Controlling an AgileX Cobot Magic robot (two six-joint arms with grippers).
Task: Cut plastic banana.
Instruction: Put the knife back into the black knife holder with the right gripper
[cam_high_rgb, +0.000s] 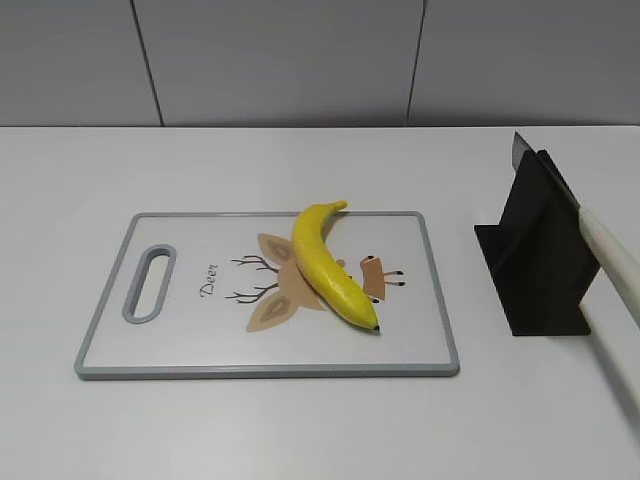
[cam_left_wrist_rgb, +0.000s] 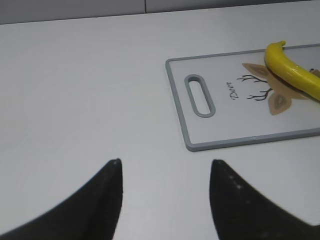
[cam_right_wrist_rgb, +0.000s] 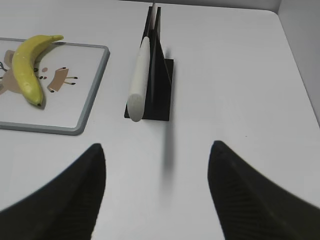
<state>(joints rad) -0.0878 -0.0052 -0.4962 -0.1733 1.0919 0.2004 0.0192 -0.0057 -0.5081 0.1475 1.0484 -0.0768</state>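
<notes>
Both sets of fingers, left and right, are spread wide over the bare desk, holding nothing. Beyond them, the banana lies slantwise across the cutting board. Rightward, a knife rests in a black stand.

A grey-rimmed cutting board lies beside a black knife stand.

Left gripper matte black, right gripper finely ribbed, tapered jaws
</notes>
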